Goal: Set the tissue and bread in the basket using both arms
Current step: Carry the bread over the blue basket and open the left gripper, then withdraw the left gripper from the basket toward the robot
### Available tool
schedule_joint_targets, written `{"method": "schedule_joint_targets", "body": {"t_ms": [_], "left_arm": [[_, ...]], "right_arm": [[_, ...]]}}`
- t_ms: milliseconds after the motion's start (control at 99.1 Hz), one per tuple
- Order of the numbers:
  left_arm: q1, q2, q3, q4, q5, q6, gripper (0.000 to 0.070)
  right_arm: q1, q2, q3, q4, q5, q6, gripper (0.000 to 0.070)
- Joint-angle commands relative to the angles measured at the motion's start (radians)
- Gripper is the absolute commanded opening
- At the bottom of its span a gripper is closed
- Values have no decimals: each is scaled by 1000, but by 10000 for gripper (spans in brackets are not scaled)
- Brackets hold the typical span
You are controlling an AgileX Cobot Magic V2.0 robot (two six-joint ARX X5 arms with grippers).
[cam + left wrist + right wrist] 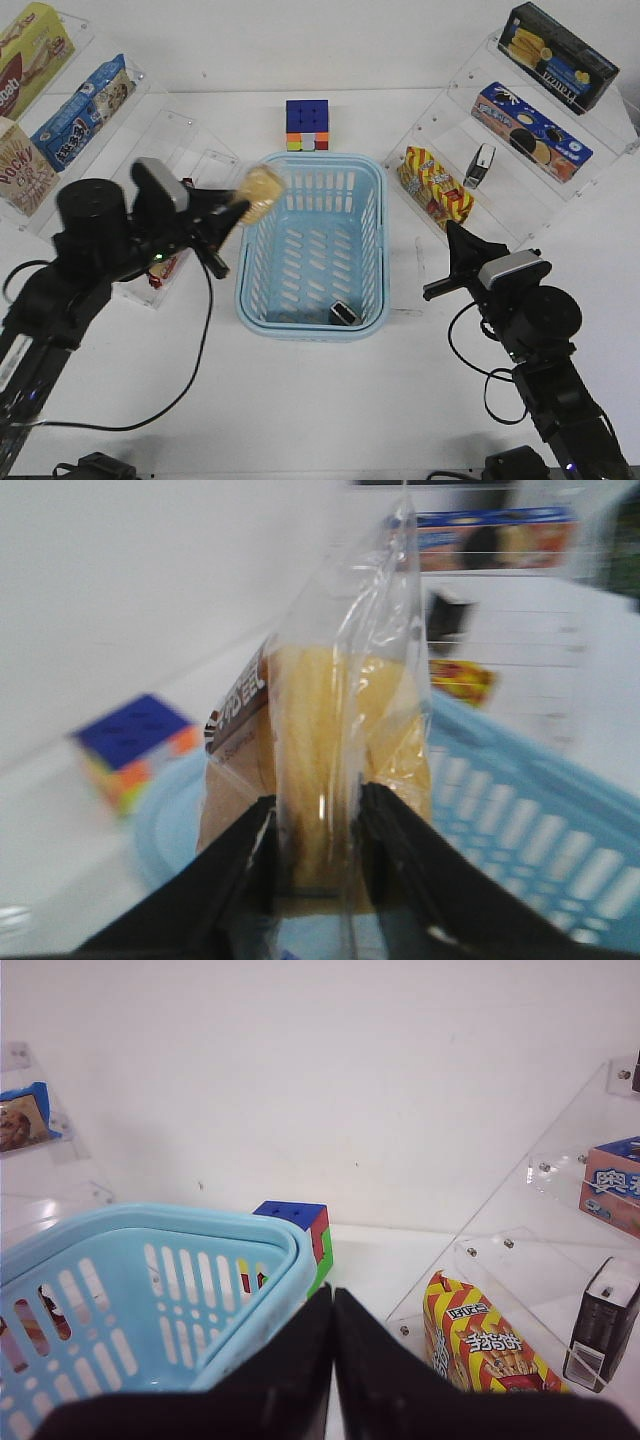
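The light-blue basket [312, 245] stands mid-table. One black tissue pack [344, 314] lies inside it at the near right corner. A second like pack [480, 166] stands on the right clear shelf and shows in the right wrist view [602, 1325]. My left gripper [240, 205] is shut on the bread [262, 190], a golden bun in clear wrap, held above the basket's far left rim. In the left wrist view the black fingers [245, 860] pinch the bread [335, 730] over the basket [520, 810]. My right gripper [452, 232] is shut and empty, right of the basket [130, 1280].
A Rubik's cube [307, 125] sits behind the basket. A red-yellow striped snack bag [434, 186] lies on the right shelf, with boxed biscuits [530, 130] above. The left shelves [170, 140] hold snack boxes [82, 112]. Black cables [150, 400] trail across the near table.
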Motion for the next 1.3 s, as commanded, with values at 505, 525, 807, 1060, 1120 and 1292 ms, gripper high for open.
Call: {"method": "schedule_joint_targets", "body": {"t_ms": [505, 525, 807, 1060, 1120, 1292], "left_arm": [[-142, 143, 76, -18, -66, -36, 375], [-134, 131, 87, -22, -96, -38, 325], [-43, -93, 141, -192, -549, -77, 0], [79, -371, -180, -153, -605, -164, 0], [103, -459, -348, -29, -623, -166, 0], [127, -644, -712, 315, -624, -182, 1]], "right_arm": [[2, 2, 8, -6, 5, 2, 0], [2, 1, 8, -6, 8, 2, 0], [-34, -53, 8, -90, 183, -2, 0], [-45, -77, 6, -110, 184, -1, 0], [-45, -75, 6, -109, 183, -1, 0], [-45, -76, 6, -109, 183, -1, 0]]}}
